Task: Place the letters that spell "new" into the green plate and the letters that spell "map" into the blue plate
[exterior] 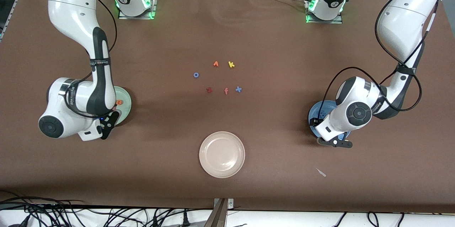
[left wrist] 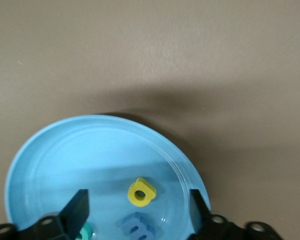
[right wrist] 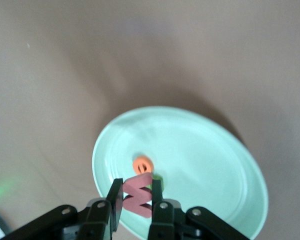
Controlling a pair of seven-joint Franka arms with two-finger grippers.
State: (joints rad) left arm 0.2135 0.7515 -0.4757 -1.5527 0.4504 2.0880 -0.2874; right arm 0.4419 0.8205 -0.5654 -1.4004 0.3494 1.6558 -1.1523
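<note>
My left gripper (left wrist: 138,201) hangs open just over the blue plate (left wrist: 80,150). In that plate lie the yellow a (left wrist: 141,192), the blue m (left wrist: 138,226) and the teal p (left wrist: 85,232), none of them touched. In the front view the left gripper (exterior: 334,141) covers most of the blue plate (exterior: 319,111). My right gripper (right wrist: 137,196) is shut on the red-pink w (right wrist: 138,194) over the green plate (right wrist: 205,150). The orange e (right wrist: 142,164) lies in that plate, with the green n (right wrist: 158,179) mostly hidden by the w. The front view shows the right gripper (exterior: 108,124) above the green plate (exterior: 125,108).
A beige plate (exterior: 222,154) sits near the front camera at mid-table. Loose letters lie at the table's middle: an orange one (exterior: 215,64), yellow k (exterior: 231,64), blue o (exterior: 196,75), dark red z (exterior: 209,90), f (exterior: 226,91), blue x (exterior: 238,89).
</note>
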